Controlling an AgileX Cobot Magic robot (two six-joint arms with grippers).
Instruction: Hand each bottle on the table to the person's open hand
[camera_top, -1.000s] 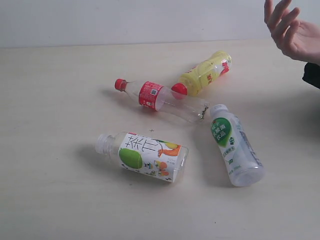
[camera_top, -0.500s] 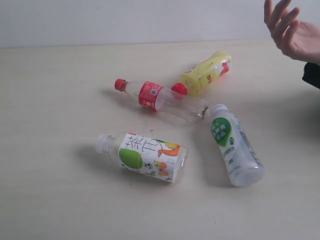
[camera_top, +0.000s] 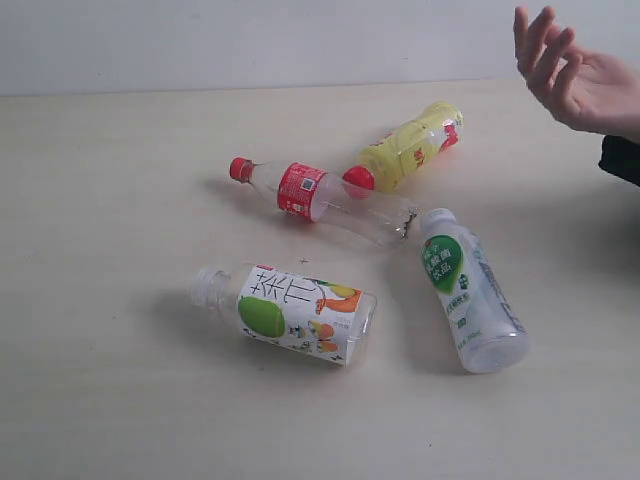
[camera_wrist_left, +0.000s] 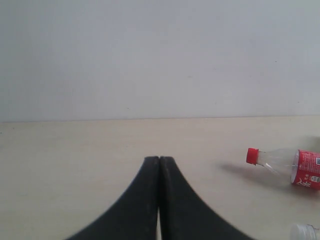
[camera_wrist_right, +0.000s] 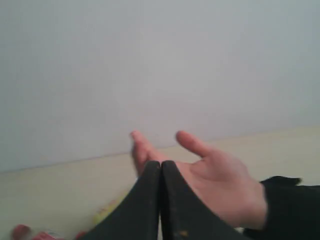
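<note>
Four bottles lie on their sides on the surface (camera_top: 100, 200); none is held.

Clear bottle (camera_wrist_left: 285, 165), red label and cap: ahead of the left tool (camera_wrist_left: 159, 160) and off to one side, well apart from its tips, cap end nearest. Fruit-picture bottle (camera_top: 290, 312), white label and clear cap: on the same side, closer to that tool. Yellow bottle (camera_top: 410, 146): beyond the clear bottle as seen from the left tool, its red cap just beside that bottle's body. In the right wrist view it is only a yellow blur below and ahead of the right tool (camera_wrist_right: 160, 164). White-green bottle (camera_top: 468, 288): cap end just beside the clear bottle's base.

Left tool: fingers pressed fully together, nothing between them, nothing touched. Right tool: likewise fully closed and empty.

The person's open hand (camera_wrist_right: 215, 185) is noted directly ahead of the right tool, palm up and fingers spread. It is partly hidden behind the closed tips, so the gap between them cannot be judged. A black sleeve cuff (camera_wrist_right: 285, 200) follows at the wrist. A plain pale wall (camera_wrist_left: 150, 50) stands beyond the surface.
</note>
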